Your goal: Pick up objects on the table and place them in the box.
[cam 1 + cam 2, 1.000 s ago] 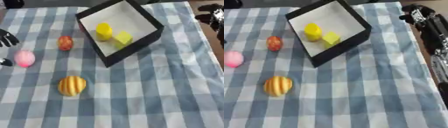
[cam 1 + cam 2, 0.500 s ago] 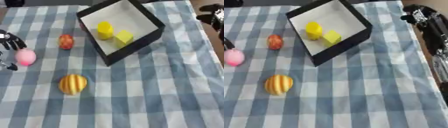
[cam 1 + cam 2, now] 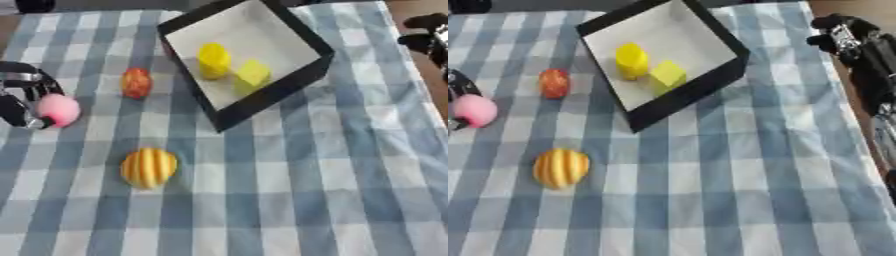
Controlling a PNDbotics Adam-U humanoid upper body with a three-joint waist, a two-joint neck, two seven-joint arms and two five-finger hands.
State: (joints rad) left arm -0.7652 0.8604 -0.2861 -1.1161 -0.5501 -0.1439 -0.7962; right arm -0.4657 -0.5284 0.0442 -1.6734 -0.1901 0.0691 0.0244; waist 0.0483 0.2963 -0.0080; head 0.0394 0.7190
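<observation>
A black box (image 3: 273, 95) with a white floor sits on the worktop (image 3: 332, 190), which is covered by a blue and white checked cloth. The box is turned at a slant, with one corner pointing toward the robot. Two yellow things lie inside it, side by side and almost touching: a yellow cylinder (image 3: 213, 60) and a yellow block (image 3: 252, 74) on the right of the cylinder.

Three more things lie on the cloth outside the box, all to the left of it. A small red and orange ball (image 3: 136, 82) is just beside the box's left wall. A pink ball (image 3: 59, 109) lies farther left of the box, near the edge of the view. A yellow and orange striped bread roll (image 3: 148, 167) is nearer the robot than the box, below the red and orange ball and well apart from it.

The left hand (image 3: 21, 97) is black and silver and comes in far to the left of the box. Its fingers curl around the pink ball from above and from the left side, and they touch it. The ball rests on the cloth.

The right hand (image 3: 843, 36) shows to the right of the box, past the edge of the cloth. It holds nothing. It is dark and blurred, so it cannot be told whether its fingers are straight or curled.
</observation>
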